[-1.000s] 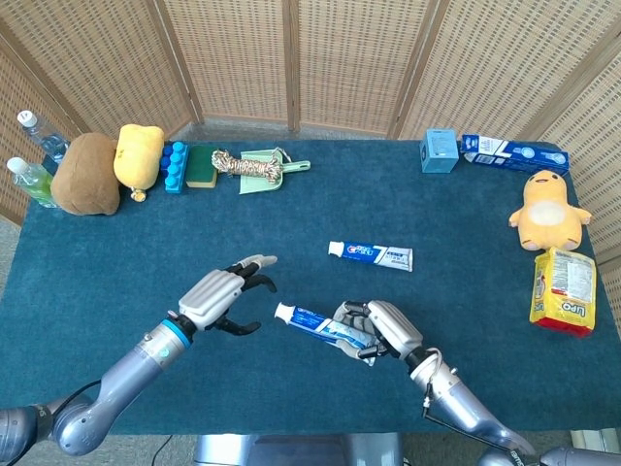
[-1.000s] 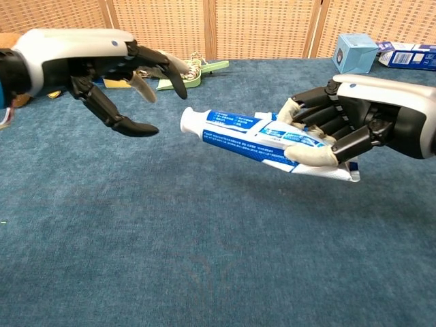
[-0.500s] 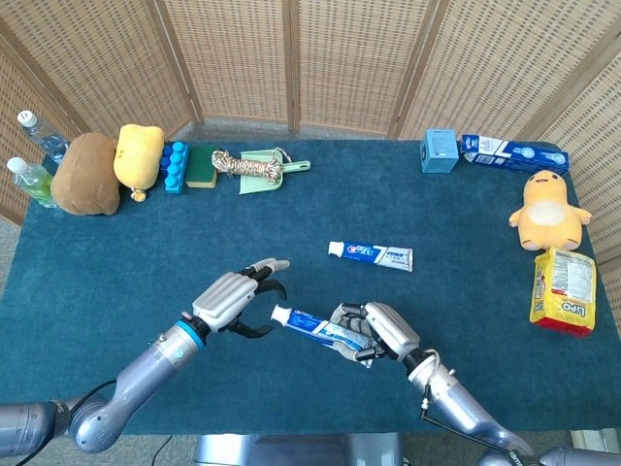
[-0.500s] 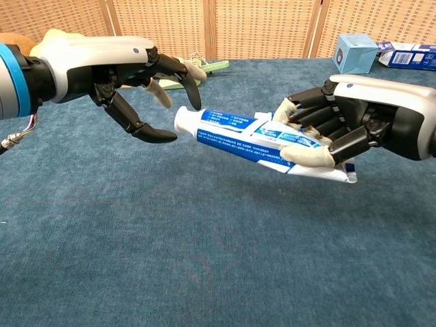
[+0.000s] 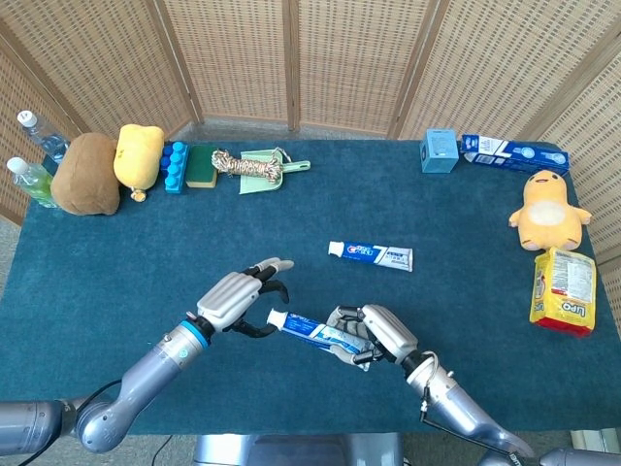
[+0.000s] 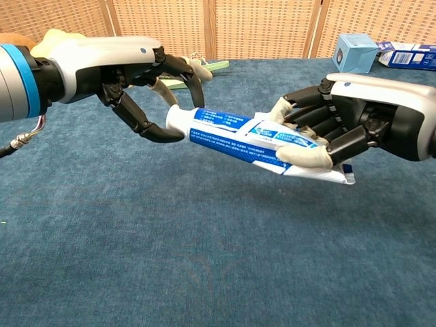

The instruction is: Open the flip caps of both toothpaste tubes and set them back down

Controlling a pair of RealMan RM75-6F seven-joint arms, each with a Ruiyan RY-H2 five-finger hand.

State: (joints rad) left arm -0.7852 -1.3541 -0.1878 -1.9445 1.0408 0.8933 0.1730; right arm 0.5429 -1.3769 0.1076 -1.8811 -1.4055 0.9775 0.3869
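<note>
- Right robot hand gripped blue-and-white toothpaste tube above desk.
- Left robot hand, fingers spread, reached white flip cap.
- Risk: prying could twist tube loose.

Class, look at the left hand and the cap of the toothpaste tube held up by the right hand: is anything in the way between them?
Nothing visible. The left hand is already at the white cap of the held tube, its fingers around it, while the right hand grips the tube's tail.

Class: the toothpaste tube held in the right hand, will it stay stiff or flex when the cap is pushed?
Held toothpaste tube spans straight from right hand, so probably fairly full and stiff. Its flat crimped tail suggests some flex.
</note>
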